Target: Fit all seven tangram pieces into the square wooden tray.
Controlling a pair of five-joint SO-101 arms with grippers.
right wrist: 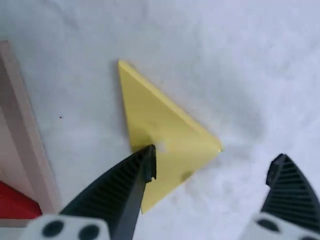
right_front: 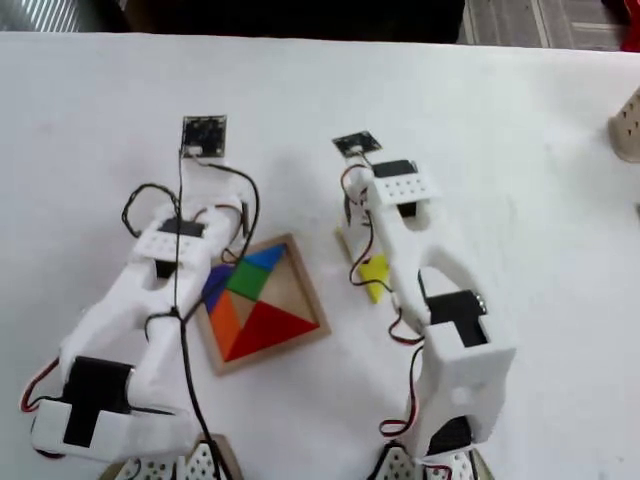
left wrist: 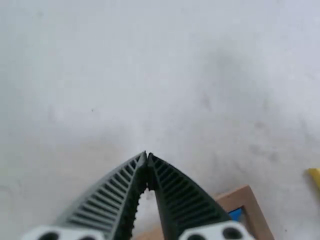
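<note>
Right claw (right wrist: pixel 212 160) hangs wide open over the yellow triangle (right wrist: pixel 160 125) right of the tray (right_front: pixel 313 292), likely to straddle it; left claw (left wrist: pixel 147 159), pinched closed, sits clear.

A white desk (right_front: pixel 520 90) is stretching across the whole high view. A tan perforated object (right_front: pixel 627 128) is standing on it at the right edge, partly cut off. A dark strip (right_front: pixel 300 18) is showing beyond the desk's far edge.

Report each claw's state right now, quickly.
Left claw: shut, holding nothing.
Right claw: open over the yellow triangle, not gripping it.
</note>
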